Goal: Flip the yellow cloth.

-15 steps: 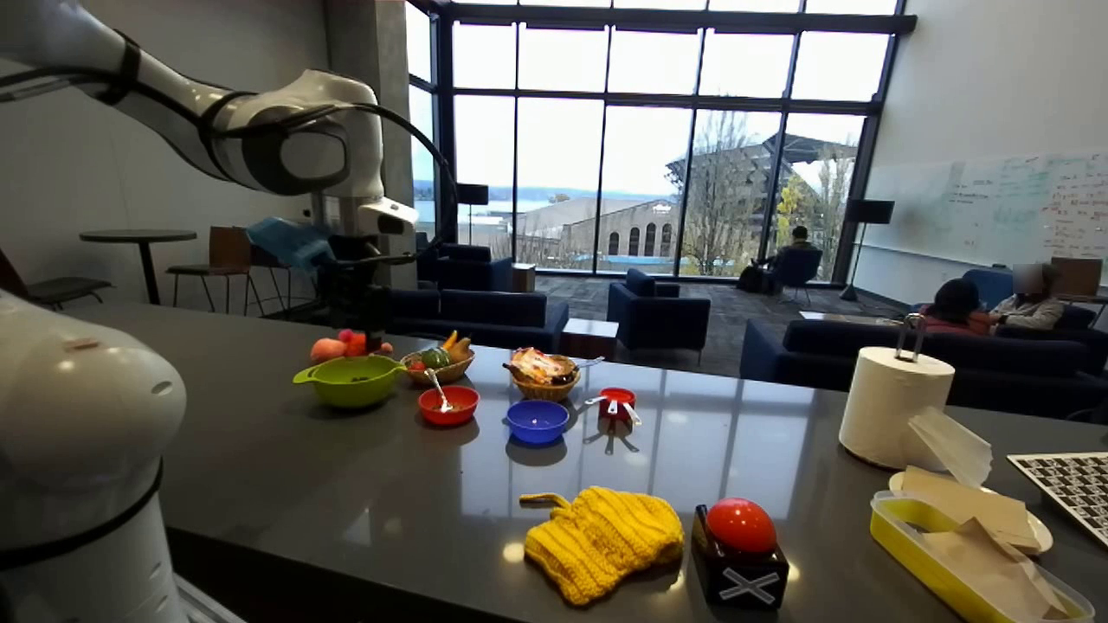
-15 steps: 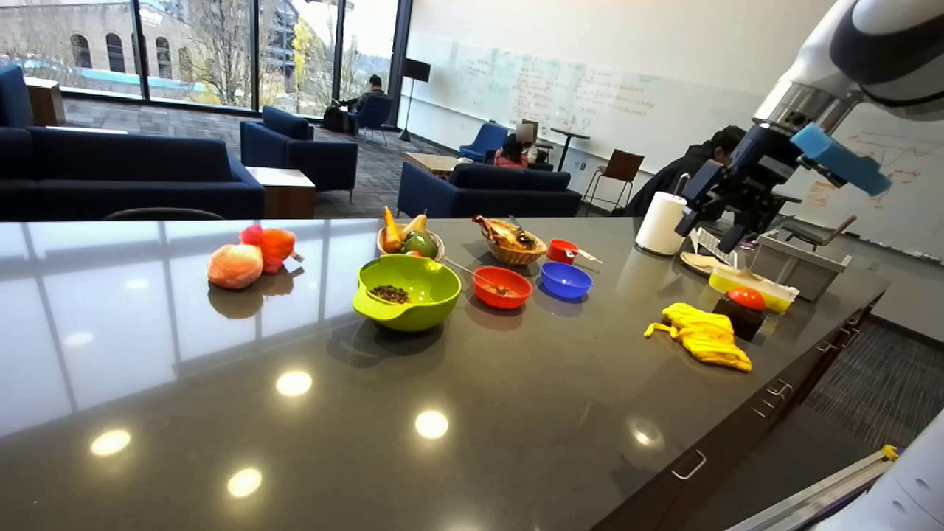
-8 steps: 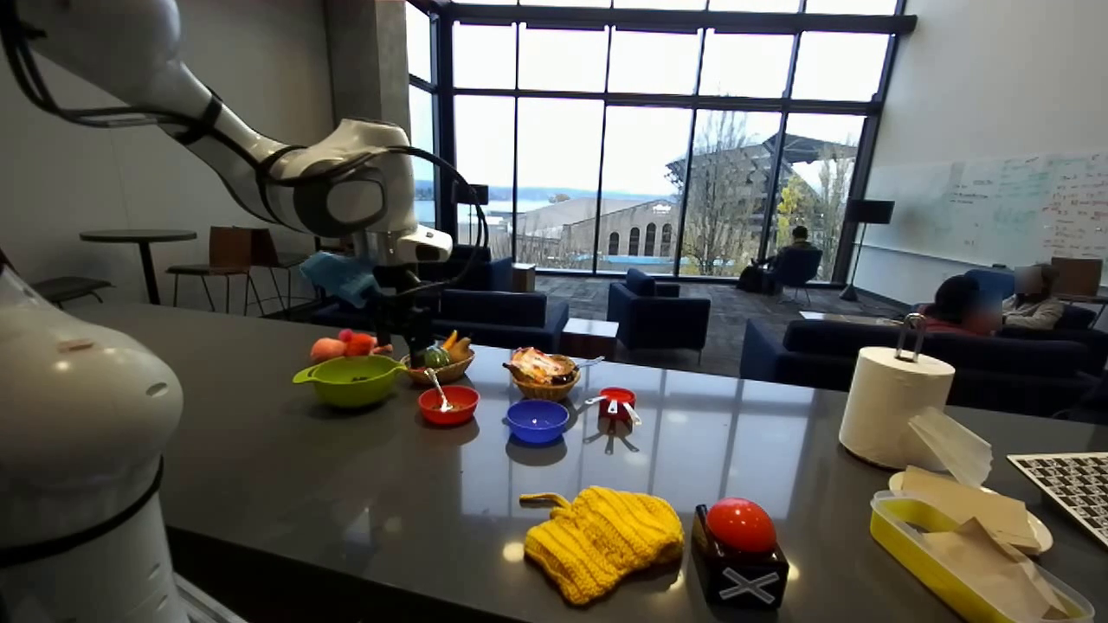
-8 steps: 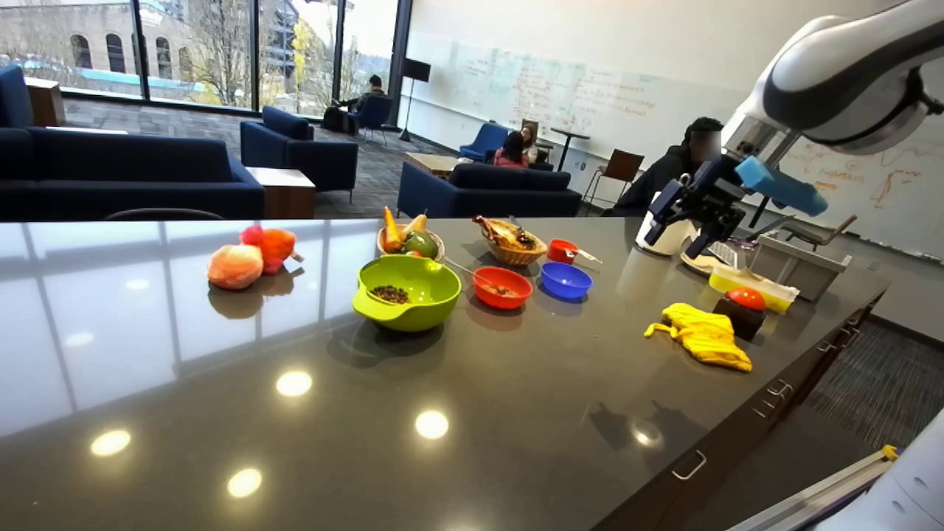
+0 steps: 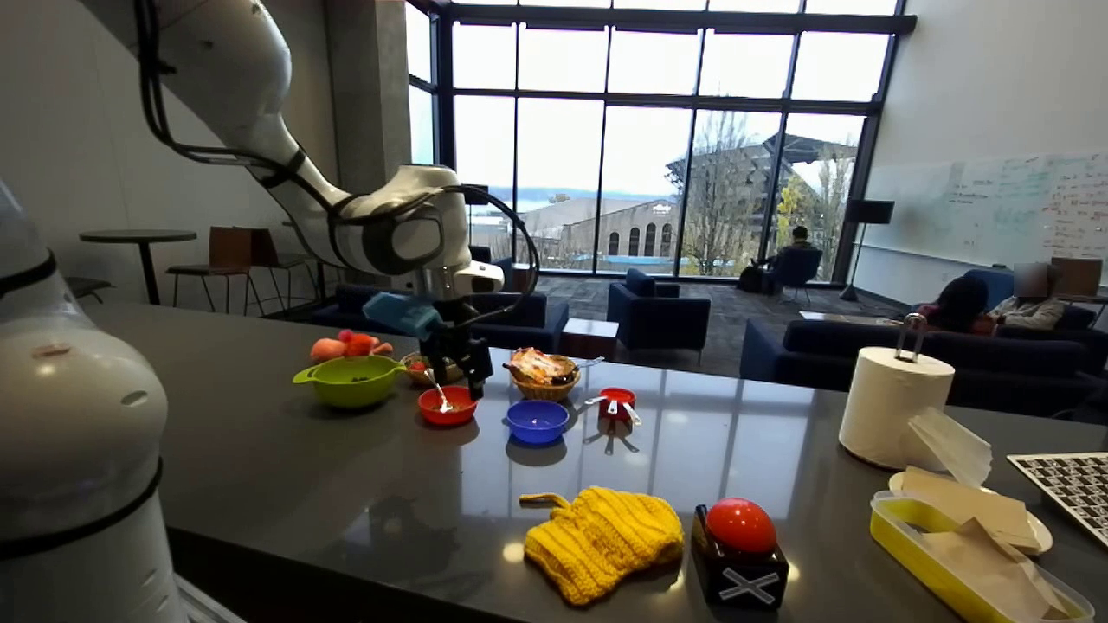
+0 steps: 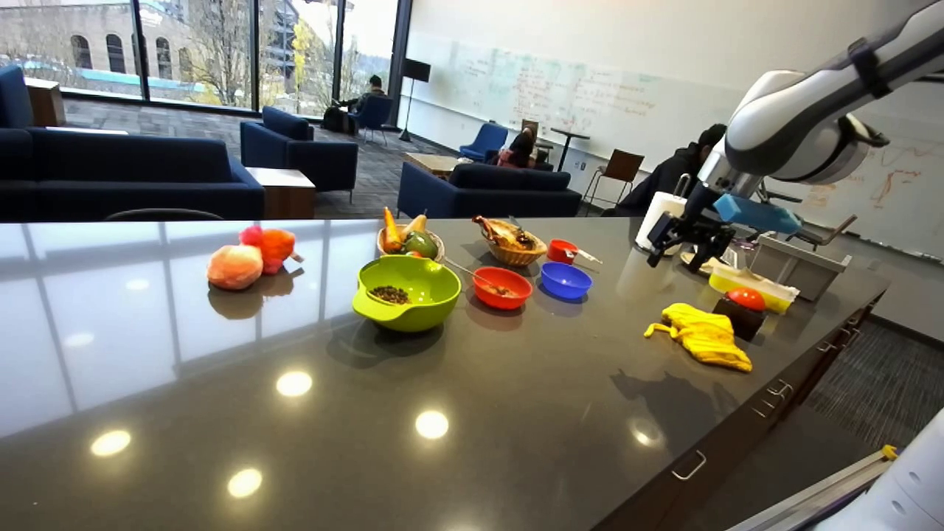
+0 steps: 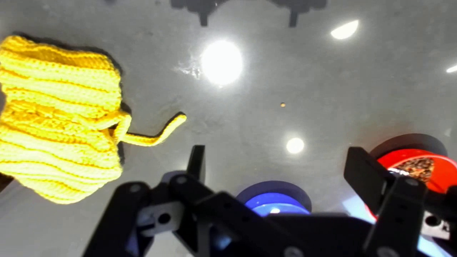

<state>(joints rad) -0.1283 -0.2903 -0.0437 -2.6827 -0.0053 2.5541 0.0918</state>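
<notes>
The yellow cloth (image 5: 604,543) is a knitted, ribbed piece with a thin cord. It lies slightly rumpled on the grey counter, beside a black box with a red dome, and it also shows in an exterior view (image 6: 704,335). In the wrist view the cloth (image 7: 60,125) is at the left, its cord pointing right and its left edge cut off. My gripper (image 7: 276,155) is open and empty, with its fingers wide apart. It hangs above the counter, apart from the cloth, and shows in both exterior views (image 5: 459,376) (image 6: 675,262).
The red-domed black box (image 5: 742,554) stands right beside the cloth. A blue bowl (image 7: 273,204) and a red bowl (image 7: 425,167) are near the gripper in the wrist view. A green bowl (image 6: 407,291), baskets, a paper towel roll (image 5: 892,407) and a yellow container (image 5: 969,571) stand around.
The arm has swung and lowered: rightward and down in one exterior view, leftward and down in the other. The cloth and the bowls have not moved.
</notes>
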